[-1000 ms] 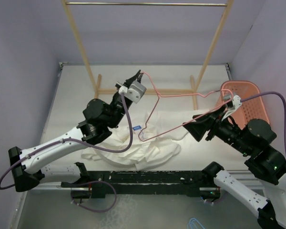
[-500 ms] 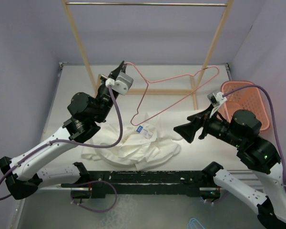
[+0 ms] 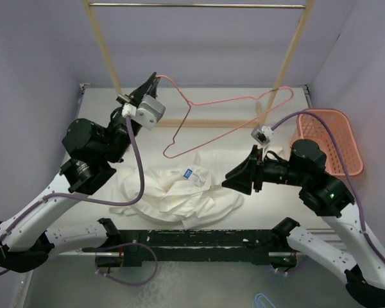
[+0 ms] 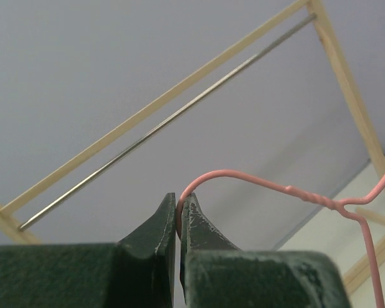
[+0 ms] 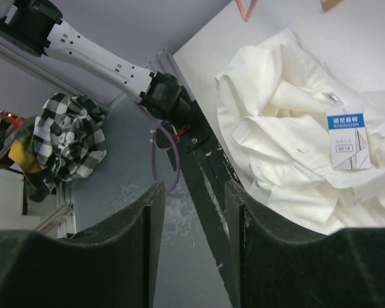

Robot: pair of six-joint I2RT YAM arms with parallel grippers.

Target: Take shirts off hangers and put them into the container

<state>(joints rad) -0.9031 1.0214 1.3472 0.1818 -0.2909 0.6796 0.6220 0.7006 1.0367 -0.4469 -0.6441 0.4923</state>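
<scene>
We count one white shirt (image 3: 179, 196), one pink wire hanger (image 4: 308, 196), one salmon-orange laundry basket (image 3: 343, 144) and one wooden rack (image 3: 105, 51).

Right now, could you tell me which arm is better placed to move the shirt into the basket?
The right arm. The right gripper is open and empty beside the crumpled shirt, with the basket on its side. The left gripper is shut on the hanger hook, raised away from the shirt.
</scene>
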